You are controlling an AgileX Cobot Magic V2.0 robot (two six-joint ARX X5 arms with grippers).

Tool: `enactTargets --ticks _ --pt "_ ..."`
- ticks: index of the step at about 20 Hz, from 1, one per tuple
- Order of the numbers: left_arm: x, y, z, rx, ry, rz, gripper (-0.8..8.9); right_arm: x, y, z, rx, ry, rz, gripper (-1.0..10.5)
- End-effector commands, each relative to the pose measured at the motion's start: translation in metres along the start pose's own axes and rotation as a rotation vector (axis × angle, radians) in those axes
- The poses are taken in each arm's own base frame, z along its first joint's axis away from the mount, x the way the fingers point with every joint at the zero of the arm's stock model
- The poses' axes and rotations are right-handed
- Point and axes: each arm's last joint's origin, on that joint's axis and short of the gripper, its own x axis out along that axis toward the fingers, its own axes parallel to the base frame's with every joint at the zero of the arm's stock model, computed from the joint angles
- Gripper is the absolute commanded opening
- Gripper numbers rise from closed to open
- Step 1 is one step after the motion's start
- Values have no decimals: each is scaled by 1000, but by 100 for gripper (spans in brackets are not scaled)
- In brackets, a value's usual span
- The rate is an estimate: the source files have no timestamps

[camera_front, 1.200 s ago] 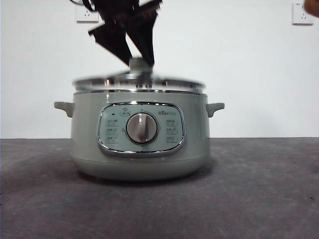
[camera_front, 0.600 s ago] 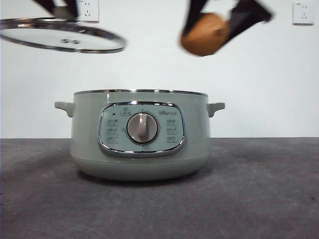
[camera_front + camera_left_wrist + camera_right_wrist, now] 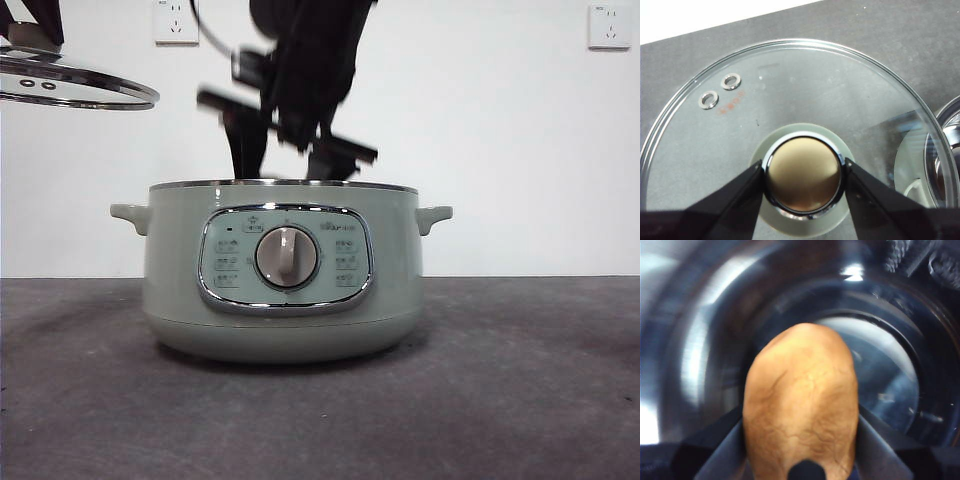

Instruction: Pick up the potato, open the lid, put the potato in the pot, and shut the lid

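The pale green pot (image 3: 280,270) stands open in the middle of the table. My right gripper (image 3: 801,420) is shut on the brown-orange potato (image 3: 800,405) and holds it inside the pot's dark steel bowl (image 3: 700,340). In the front view that arm (image 3: 300,90) drops from above to the pot's rim, and the potato is hidden. My left gripper (image 3: 803,172) is shut on the lid's knob (image 3: 802,192) and holds the glass lid (image 3: 75,90) level in the air, up and to the left of the pot.
The dark grey tabletop (image 3: 520,380) runs on both sides of the pot. A white wall with two sockets (image 3: 176,22) stands behind. The pot's rim (image 3: 947,150) shows at the edge of the left wrist view, beside the lid.
The lid was lifted off the pot and carried up and to the left. The right arm brought the potato from the upper right to over the pot and lowered it inside.
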Motion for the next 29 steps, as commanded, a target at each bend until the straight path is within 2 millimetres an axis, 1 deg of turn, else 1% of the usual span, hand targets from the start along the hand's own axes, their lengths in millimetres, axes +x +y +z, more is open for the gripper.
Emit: enactTargets --ticks 1,2,4,5,6,7,8,10,11,12,14,16,18,20,23,26,29 --pt "-7 1 5 10 -59 6 -12 26 -1 -1 -4 45 -35 5" --pt "-7 1 5 10 -58 6 -12 33 -2 -2 -2 64 -38 6" --pt "-7 1 5 10 -57 5 -12 34 -1 -2 -5 63 -38 8" --pt "-6 1 5 10 -56 -4 -12 34 1 -2 -9 55 -39 72" --pt "-4 1 5 9 -57 -32 -12 34 1 -2 -7 59 -53 264" --pt "-1 0 5 8 -58 -57 -12 34 0 -3 0 65 -61 521" --pt "2 0 6 6 -58 -75 -12 34 1 -3 -1 63 -62 684" --pt "10 0 7 3 -47 -80 -12 28 4 -2 -6 50 -59 700" --pt "13 -2 7 6 -39 -86 -12 20 5 -2 -6 32 -64 700" --pt "17 -5 7 11 -31 -93 -12 8 6 -1 -8 7 -61 700" --pt "21 -9 7 18 -16 -105 -12 -29 8 -2 -15 -59 -57 697" --pt "22 -18 8 36 -18 -125 -12 -78 10 -10 -38 -119 -85 691" --pt "22 -32 9 52 -13 -158 -12 -131 9 -22 -70 -217 -155 689" --pt "22 -53 11 91 -16 -203 -12 -179 6 -45 -68 -251 -202 689" --pt "26 -82 13 121 -14 -268 -12 -221 1 -74 -77 -256 -318 689" --pt "38 -112 11 173 23 -331 -12 -255 0 -98 -80 -315 -300 689" --pt "47 -142 7 222 55 -388 -12 -278 -3 -120 -74 -371 -292 690"
